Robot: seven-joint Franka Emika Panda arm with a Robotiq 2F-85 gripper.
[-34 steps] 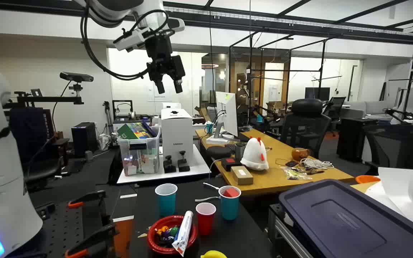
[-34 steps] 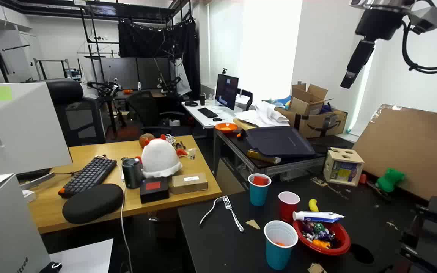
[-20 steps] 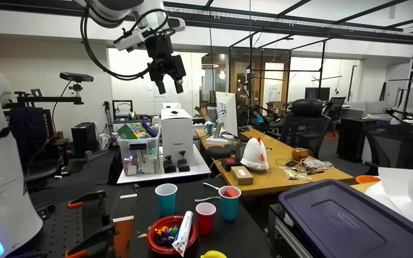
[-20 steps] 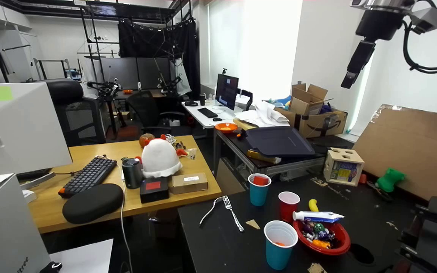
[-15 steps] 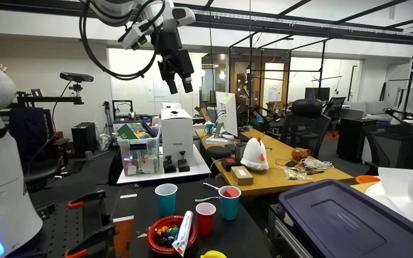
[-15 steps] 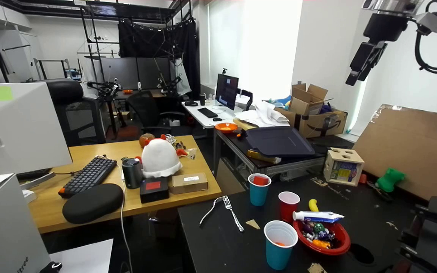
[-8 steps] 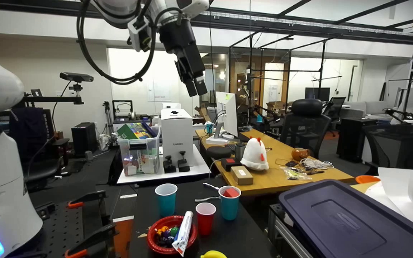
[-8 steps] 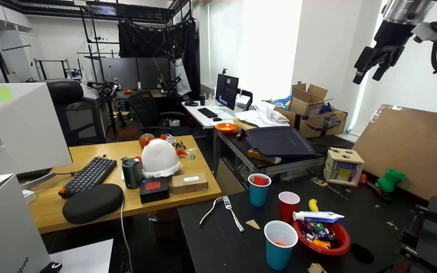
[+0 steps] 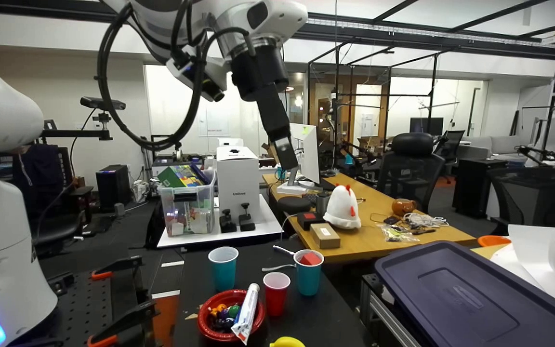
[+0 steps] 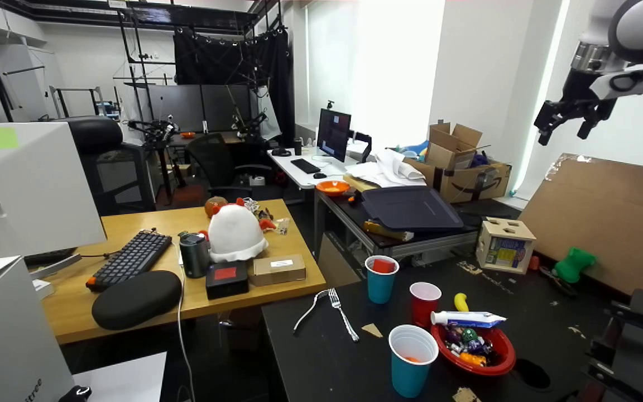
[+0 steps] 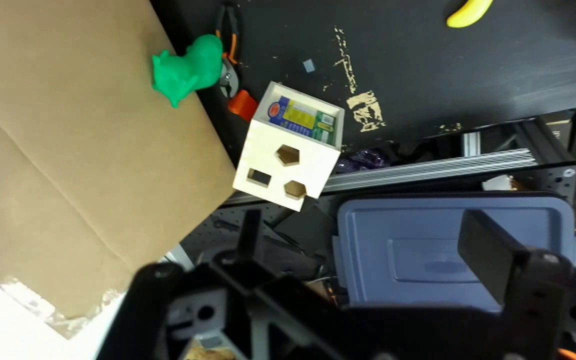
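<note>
High over the black table (image 10: 327, 363), the gripper (image 10: 564, 134) is spread wide, holding nothing and touching nothing. Nearest to it, as the wrist view suggests, is the wooden box (image 11: 288, 140); it rests on its base, so its cut holes look upward. Left of it in that view lie an orange piece (image 11: 242, 105), pliers (image 11: 229, 76) and a green toy (image 11: 188, 68), and the leaning cardboard panel (image 11: 73, 125), perhaps put there as a screen, would stand in the way on that side. Farther, in an exterior view, a white tube (image 10: 461, 319) lies over the rim of the red bowl (image 10: 507, 360), probably because small toys (image 10: 469, 335) fill it. Just beside stand the red cup (image 10: 424, 310) and the near teal cup (image 10: 409, 377); the far teal cup (image 10: 379, 289) carries a red block (image 10: 383, 266). Beyond the table's far edge lies a plastic lid (image 10: 413, 209).
</note>
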